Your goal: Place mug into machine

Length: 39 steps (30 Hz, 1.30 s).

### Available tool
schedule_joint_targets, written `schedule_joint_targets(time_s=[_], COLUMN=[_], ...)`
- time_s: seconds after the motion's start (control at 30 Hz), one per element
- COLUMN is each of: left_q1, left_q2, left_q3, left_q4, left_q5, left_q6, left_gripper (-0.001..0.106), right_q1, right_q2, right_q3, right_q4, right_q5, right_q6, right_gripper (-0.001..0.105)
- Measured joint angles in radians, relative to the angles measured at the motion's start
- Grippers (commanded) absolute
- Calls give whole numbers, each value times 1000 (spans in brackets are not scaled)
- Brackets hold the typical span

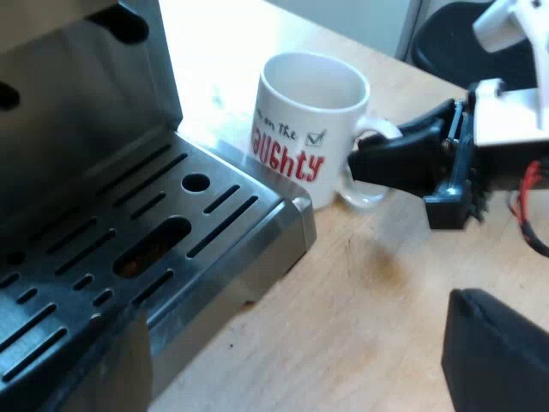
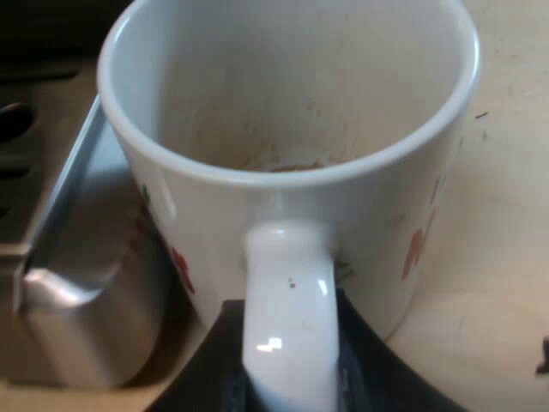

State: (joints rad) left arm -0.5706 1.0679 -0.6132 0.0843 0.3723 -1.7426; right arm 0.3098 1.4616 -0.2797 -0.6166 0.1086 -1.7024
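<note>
In the left wrist view, the mug [image 1: 296, 129] stands upright on the table [image 1: 386, 300], just beside the corner of the espresso machine's drip tray [image 1: 129, 240] and not yet on it. The right gripper [image 1: 377, 160] is at its handle, on the side away from the tray. My left gripper [image 1: 493, 348] hangs clear of the tray; I cannot tell its state. In the right wrist view, 2 black fingers [image 2: 210, 365] pinch the handle [image 2: 287, 292], with the tray's corner just left of the mug. Glazed ceramic is stiff, fairly heavy and slick, and it could chip on the steel edge, so I judge it needs a firm handle grip and a clear lift.
</note>
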Motion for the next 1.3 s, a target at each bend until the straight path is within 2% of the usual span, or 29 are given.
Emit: schedule_joint_targets(time_s=[0.1, 0.23, 0.43, 0.6, 0.83, 0.97, 1.07, 1.3], left_q1=[0, 0, 0, 0, 0, 0, 0, 0], left_q2=[-4, -54, -222, -352, -463, -522, -559, -670], left_q3=[0, 0, 0, 0, 2, 1, 1, 1], left_q4=[21, 33, 49, 149, 239, 320, 384, 518], left_q5=[0, 0, 0, 0, 0, 0, 0, -87], left_q6=[0, 0, 0, 0, 0, 0, 0, 0], left_gripper=[71, 71, 71, 71, 71, 67, 66, 66], right_q1=[42, 56, 56, 56, 56, 84, 135, 315], right_q2=[-56, -128, -286, -461, -690, -823, -903, -985], right_q3=[12, 12, 12, 12, 13, 13, 13, -54], right_q4=[50, 111, 261, 423, 639, 771, 849, 1044], right_q5=[72, 116, 146, 148, 150, 152, 152, 173], right_q6=[-2, -2, -12, -13, -16, -86, -108, -114], right_gripper=[0, 0, 0, 0, 0, 0, 0, 0])
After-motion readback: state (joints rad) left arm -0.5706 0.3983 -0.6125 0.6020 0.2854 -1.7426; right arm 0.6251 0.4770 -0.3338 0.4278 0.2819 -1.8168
